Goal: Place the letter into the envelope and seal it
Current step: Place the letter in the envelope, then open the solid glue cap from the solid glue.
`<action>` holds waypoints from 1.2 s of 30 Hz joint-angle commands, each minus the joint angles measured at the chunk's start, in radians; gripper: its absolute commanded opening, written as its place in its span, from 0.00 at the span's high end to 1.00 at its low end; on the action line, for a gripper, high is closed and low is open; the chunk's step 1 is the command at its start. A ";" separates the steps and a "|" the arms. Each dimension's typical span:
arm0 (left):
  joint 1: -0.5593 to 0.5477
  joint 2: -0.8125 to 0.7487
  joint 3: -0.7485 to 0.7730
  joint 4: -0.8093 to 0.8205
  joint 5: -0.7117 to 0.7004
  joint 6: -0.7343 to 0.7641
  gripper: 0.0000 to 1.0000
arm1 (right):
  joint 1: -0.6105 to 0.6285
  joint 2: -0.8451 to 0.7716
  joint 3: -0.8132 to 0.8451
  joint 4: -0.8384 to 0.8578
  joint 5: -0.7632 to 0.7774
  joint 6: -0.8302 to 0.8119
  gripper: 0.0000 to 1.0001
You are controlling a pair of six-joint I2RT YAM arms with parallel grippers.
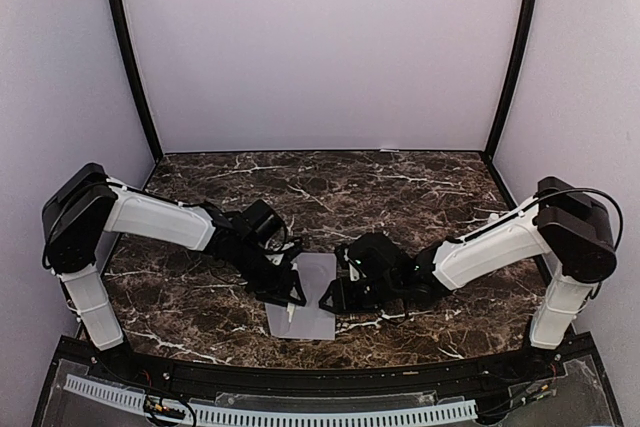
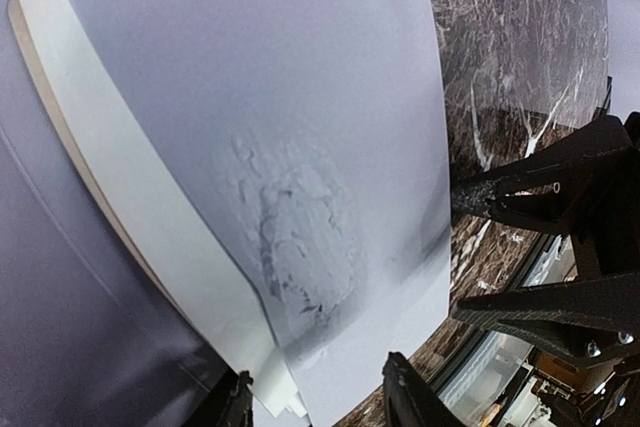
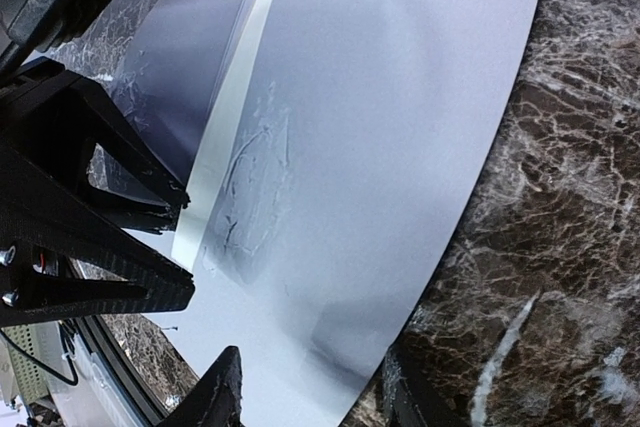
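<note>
Both grippers, left (image 1: 290, 299) and right (image 1: 328, 299), straddle opposite edges of the grey-lavender envelope (image 1: 310, 297) lying flat on the marble table (image 1: 400, 187), fingers parted and clamping nothing, presumably so you can steady it while the letter's (image 2: 110, 177) off-white edge still protrudes.

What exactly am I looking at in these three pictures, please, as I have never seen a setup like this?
Two robot arms are bolted at the near edge of a dark marble table. The overhead picture comes from a fixed camera above and behind them. The other two come from cameras on each wrist, looking past that arm's own fingers. Lying flat on the table is a pale grey-lavender envelope, with the cream letter showing at its edge. The left claw and the right claw meet over the envelope; whether either grips it, I cannot tell.
</note>
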 commanded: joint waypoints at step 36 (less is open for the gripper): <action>0.736 -0.755 -0.029 0.096 -0.427 0.455 0.14 | -0.832 -0.489 0.168 -0.688 0.429 -0.507 0.01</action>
